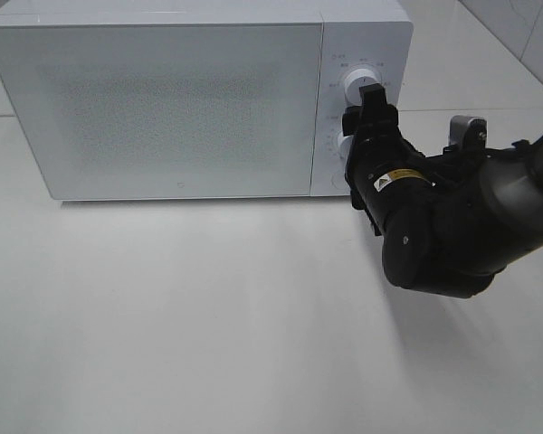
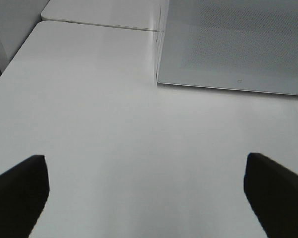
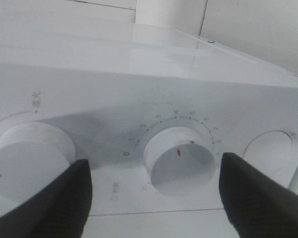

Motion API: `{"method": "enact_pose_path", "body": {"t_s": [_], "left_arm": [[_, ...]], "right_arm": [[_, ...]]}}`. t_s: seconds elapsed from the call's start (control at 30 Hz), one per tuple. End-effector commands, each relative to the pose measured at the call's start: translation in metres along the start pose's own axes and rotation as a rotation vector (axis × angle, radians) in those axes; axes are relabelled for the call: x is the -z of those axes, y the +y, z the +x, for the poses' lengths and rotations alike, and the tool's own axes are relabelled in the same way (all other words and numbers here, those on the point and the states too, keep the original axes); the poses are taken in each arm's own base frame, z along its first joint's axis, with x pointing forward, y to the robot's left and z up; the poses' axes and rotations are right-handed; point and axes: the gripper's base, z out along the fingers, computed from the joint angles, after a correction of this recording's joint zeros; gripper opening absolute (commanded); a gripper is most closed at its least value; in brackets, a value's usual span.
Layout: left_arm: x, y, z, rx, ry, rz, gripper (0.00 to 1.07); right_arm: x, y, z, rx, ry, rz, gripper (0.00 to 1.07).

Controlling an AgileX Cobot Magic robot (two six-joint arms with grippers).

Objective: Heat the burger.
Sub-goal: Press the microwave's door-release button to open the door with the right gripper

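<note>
White microwave (image 1: 163, 99) is all that shows where the burger could be: the burger appears in no view. The door (image 1: 172, 104) is shut and its speckled panel hides the inside, so its place, its facing and its long axis cannot be told.

The microwave stands at the far edge of the bench (image 1: 208, 316), its door facing the near edge. The control panel is at its right end and carries an upper knob (image 1: 362, 81), a timer knob (image 3: 180, 161) below it and a round button (image 3: 268, 148) past that.

The right tool (image 3: 154, 163) is at the panel. Its dark fingers (image 3: 44, 203) stand well apart, one on each side of the timer knob, with a gap showing between each finger and the knob. It has hold of nothing. The black right arm (image 1: 471, 226) reaches in from the bench's right edge and covers the lower part of the panel in the high view.

The left tool (image 2: 149, 198) hangs over bare bench near the microwave's front left corner, fingers spread wide and empty.
</note>
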Motion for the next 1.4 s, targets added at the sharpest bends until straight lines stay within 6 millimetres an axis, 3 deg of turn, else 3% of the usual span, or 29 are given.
{"method": "enact_pose_path", "body": {"t_s": [0.03,0.5,1.0,1.4], "left_arm": [[0.002,0.0,0.001,-0.001,-0.021,-0.001,1.02],[0.002,0.0,0.001,-0.001,-0.021,-0.001,1.02],[0.002,0.0,0.001,-0.001,-0.021,-0.001,1.02],[0.002,0.0,0.001,-0.001,-0.021,-0.001,1.02]], "right_arm": [[0.008,0.009,-0.003,0.071,0.043,-0.017,0.7],[0.049,0.024,-0.021,0.44,0.136,0.031,0.7],[0.075,0.048,-0.023,0.97,0.352,-0.004,0.7],[0.094,0.049,-0.02,1.303,0.582,-0.015,0.7]]}}
